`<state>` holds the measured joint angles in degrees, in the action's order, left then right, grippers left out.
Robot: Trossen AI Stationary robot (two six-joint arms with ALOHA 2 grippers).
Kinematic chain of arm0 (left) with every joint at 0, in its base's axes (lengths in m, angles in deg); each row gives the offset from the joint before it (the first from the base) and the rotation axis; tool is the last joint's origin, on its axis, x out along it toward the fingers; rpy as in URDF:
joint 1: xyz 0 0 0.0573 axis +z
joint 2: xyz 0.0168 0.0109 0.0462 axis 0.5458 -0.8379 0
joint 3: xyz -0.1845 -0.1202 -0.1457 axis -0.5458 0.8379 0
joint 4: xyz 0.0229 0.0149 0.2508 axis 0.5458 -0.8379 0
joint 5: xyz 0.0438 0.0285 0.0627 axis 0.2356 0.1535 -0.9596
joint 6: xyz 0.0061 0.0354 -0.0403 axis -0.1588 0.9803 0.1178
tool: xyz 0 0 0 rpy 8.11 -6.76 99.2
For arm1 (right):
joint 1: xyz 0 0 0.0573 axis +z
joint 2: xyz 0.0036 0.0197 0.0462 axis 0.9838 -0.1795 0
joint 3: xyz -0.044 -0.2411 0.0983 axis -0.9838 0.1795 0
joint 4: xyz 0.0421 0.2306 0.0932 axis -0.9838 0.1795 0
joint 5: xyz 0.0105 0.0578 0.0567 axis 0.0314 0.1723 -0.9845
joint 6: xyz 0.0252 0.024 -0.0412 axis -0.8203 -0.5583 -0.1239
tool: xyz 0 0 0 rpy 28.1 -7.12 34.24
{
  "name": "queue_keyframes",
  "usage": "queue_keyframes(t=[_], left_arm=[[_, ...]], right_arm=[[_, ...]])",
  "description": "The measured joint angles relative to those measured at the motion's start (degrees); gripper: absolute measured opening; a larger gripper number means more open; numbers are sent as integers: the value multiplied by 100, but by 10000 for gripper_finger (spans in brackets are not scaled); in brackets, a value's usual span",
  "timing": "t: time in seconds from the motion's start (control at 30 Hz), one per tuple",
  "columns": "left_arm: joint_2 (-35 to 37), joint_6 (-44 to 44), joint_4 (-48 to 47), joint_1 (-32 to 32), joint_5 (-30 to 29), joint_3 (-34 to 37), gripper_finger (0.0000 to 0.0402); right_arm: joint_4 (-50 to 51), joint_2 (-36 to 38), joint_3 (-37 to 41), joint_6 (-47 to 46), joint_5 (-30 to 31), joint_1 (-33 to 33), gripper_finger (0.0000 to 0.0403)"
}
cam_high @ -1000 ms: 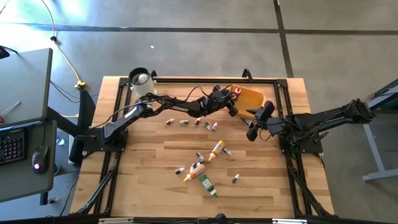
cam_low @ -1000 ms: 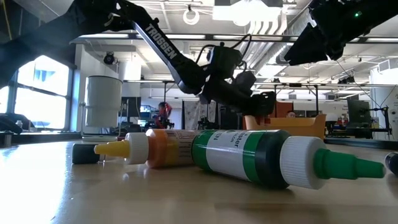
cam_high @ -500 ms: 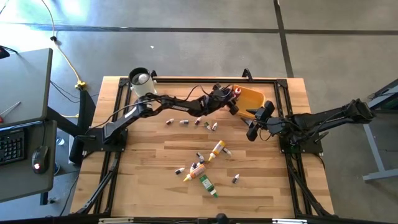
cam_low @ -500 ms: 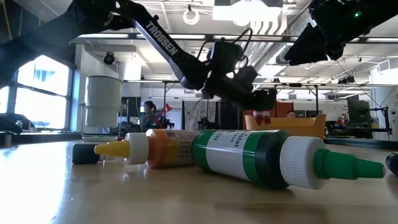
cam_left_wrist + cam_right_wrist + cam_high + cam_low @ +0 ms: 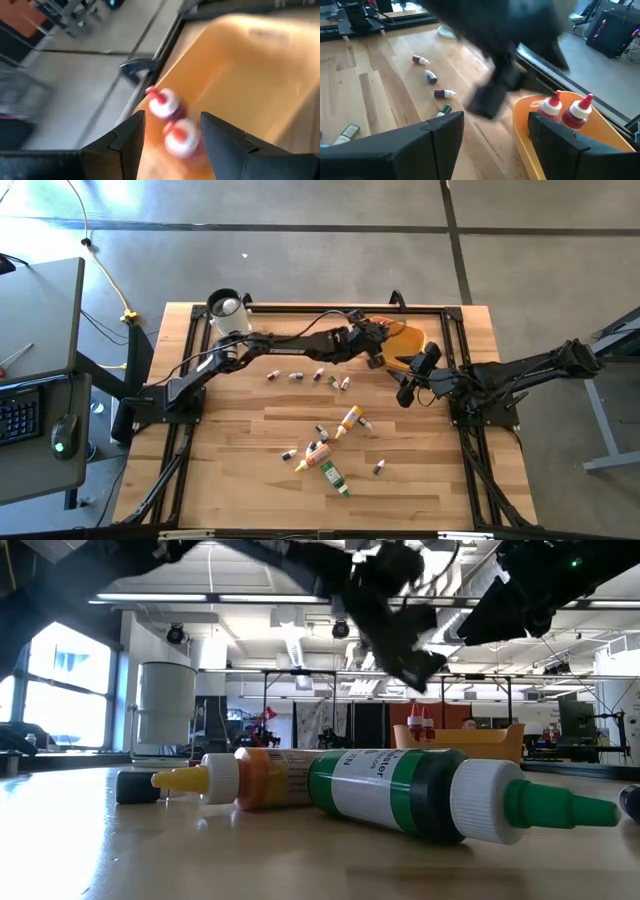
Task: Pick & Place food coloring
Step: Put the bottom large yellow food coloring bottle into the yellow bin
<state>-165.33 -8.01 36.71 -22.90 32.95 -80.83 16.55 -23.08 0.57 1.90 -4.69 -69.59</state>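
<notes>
Food coloring bottles lie scattered over the wooden worktop [image 5: 250,480]. Nearest the front edge, a green bottle [image 5: 333,478] with a white-and-green label lies on its side, and an orange bottle with a yellow tip [image 5: 312,455] lies touching it just behind; the low view shows the same pair up close, the green bottle [image 5: 440,795] in front of the orange one [image 5: 245,780]. A small dark vial [image 5: 379,468] sits to their right and another small one [image 5: 289,453] to their left. Farther back, near the middle, a yellow bottle [image 5: 347,420] lies slanted with smaller vials beside it. Beyond that a loose row of tiny vials [image 5: 296,376] runs left to right across the worktop.

At the far edge, right of centre, stands an orange-yellow tray [image 5: 408,340]. Two red bottles with white collars and red tips [image 5: 567,111] stand upright side by side in its left end, touching each other; the rest of the tray [image 5: 250,75] is bare.

The left gripper [image 5: 375,340] hangs over the tray's left end, directly above the two red bottles [image 5: 172,122], its fingers [image 5: 127,137] apart and holding nothing. The right gripper [image 5: 402,395] waits near the tray's near right side, fingers [image 5: 440,132] spread wide and empty.

A white round canister [image 5: 226,310] stands at the far left corner.
</notes>
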Motion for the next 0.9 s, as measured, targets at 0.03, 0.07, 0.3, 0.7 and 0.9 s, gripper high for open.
queue_keyframes(t=[0.03, 0.07, 0.3, 0.7, 0.9], left_arm=[[110, 117, -536, -65, -264, -173, 184], [234, 151, -1116, -124, -550, -334, 184], [1680, -891, -4546, -231, -822, -778, 184], [3913, -3705, -6308, -1410, -439, 1369, 184], [5095, -3845, -3909, -2651, 482, 4048, 184]], right_arm=[[2, 0, 0, 0, -35, 0, 216], [4, 0, 0, 0, -61, 0, 216], [2, 0, 0, 0, -485, 0, 216], [2, 0, 0, -2, -665, 0, 215], [2, 0, 0, 0, -665, -1, 216]])
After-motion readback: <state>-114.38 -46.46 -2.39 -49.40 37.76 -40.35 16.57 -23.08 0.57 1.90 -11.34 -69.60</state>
